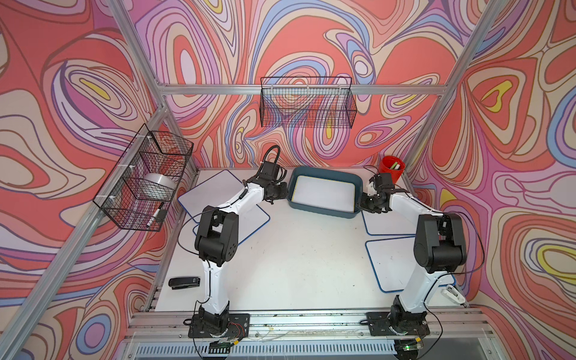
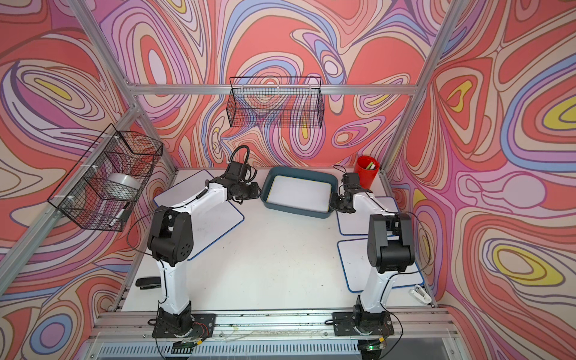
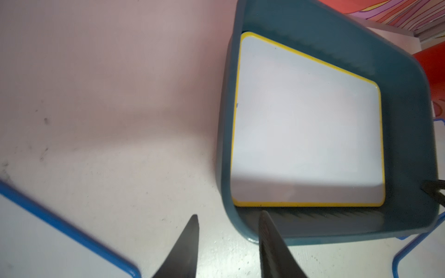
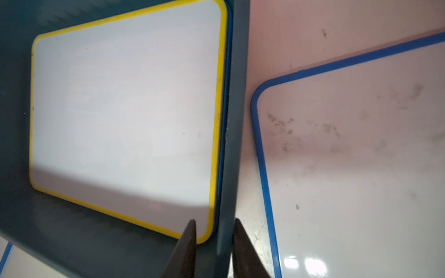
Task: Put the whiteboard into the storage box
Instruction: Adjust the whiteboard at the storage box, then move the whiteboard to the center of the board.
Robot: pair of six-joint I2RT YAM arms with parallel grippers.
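Squarely, whiteboard (image 1: 324, 193) fills storage box (image 1: 325, 214).

Table (image 1: 305, 255) middle open, wide lane to storage box (image 1: 324, 212) front wall. Both short walls taken: left gripper (image 3: 228, 214) and right gripper (image 4: 214, 220) each straddle one. Red cup (image 1: 392, 174) crowds far right corner; blue-edged whiteboards (image 1: 386, 226) lie flat on both sides, passable above.

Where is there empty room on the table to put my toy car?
The biggest bare patch of table is the middle, between the left arm and right arm, in front of the storage box. Crowded: blue-edged whiteboards cover both sides, and the red cup fills a back corner.
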